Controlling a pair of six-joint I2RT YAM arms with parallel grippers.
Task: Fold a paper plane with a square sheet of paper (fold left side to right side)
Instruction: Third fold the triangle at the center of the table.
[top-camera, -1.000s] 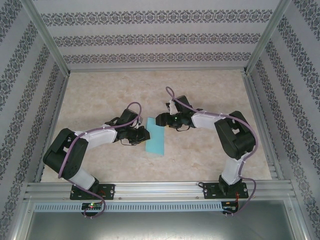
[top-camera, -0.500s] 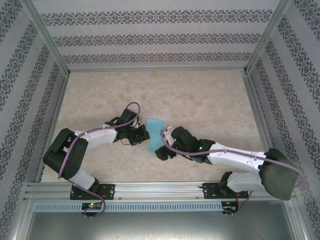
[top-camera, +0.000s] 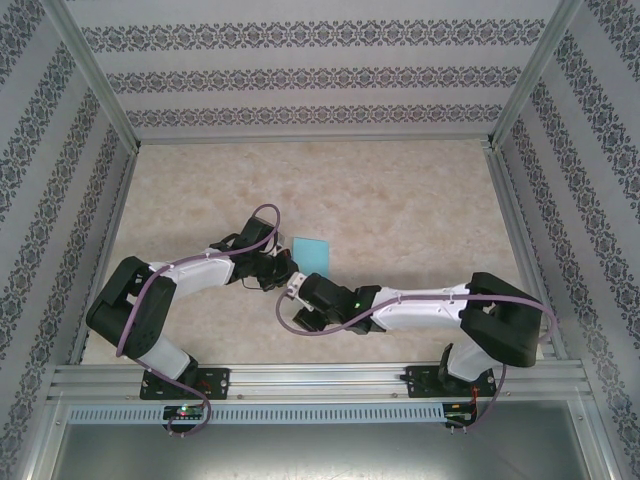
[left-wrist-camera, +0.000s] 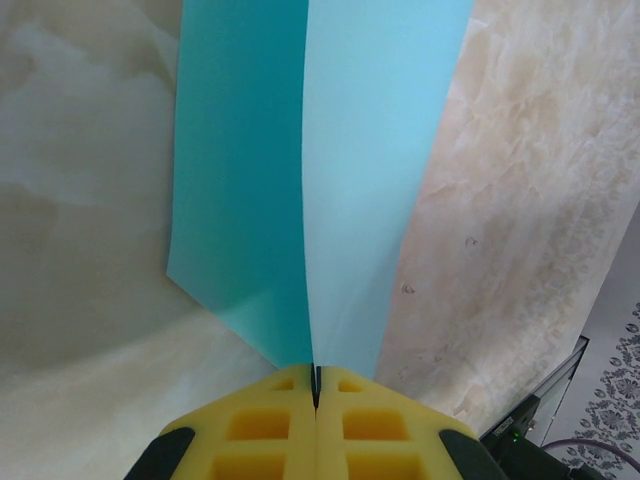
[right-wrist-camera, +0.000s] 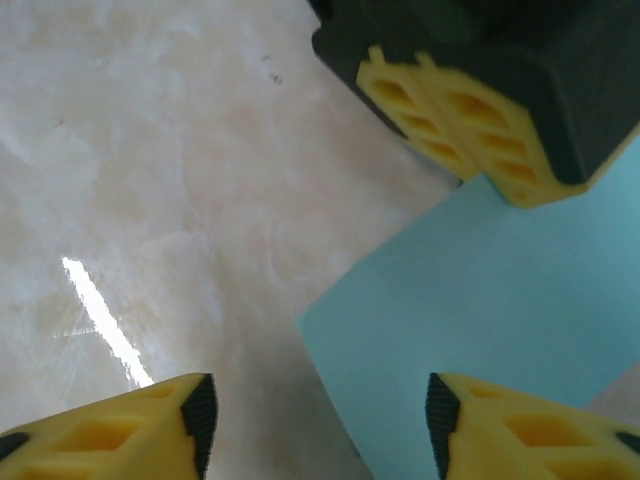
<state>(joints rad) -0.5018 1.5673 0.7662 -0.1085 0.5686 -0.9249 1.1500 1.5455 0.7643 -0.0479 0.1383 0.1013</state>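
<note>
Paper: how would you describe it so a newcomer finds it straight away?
On the marbled table, look at the middle, where the two arms meet. The paper sits there, its edge clamped in the shut left pincer, the open right pincer at its corner. It is the one turquoise thing, thin, with a lengthwise crease.

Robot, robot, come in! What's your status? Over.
Left gripper shut on thin turquoise-blue paper sheet. Right gripper open at its corner. Nothing blocking.

The square sheet of paper (left-wrist-camera: 340, 180) was turquoise-blue. The table (top-camera: 420, 200) beneath it was beige-marbled. The walls (top-camera: 300, 75) were grey floral-striped.
</note>
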